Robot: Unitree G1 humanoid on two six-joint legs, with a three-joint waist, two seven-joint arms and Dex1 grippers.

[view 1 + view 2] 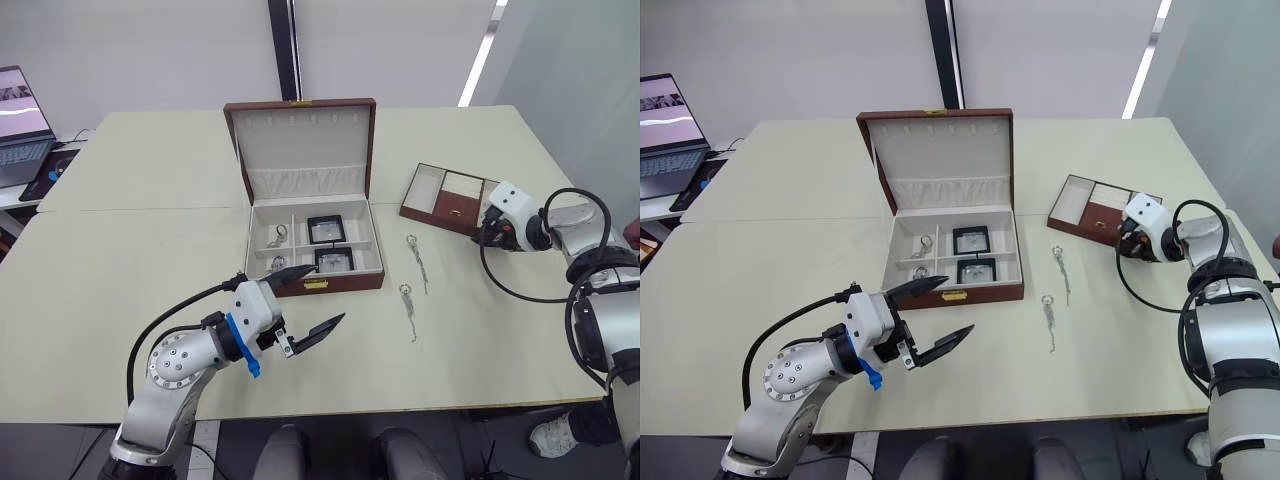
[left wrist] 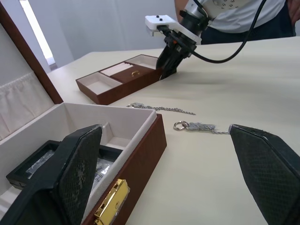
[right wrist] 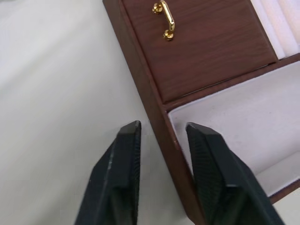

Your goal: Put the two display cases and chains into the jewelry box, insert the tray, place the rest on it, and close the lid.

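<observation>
Left eye view, two display cases [image 1: 329,244] boxed, two chains [image 1: 413,283] outside

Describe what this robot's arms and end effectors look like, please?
Both arms are silver-grey metal with rounded joints and looping black cables. The left end effector has a white body, a blue clip, and two long, pointed black fingers with textured pads. The right end effector has the same white housing and black fingers.
</observation>
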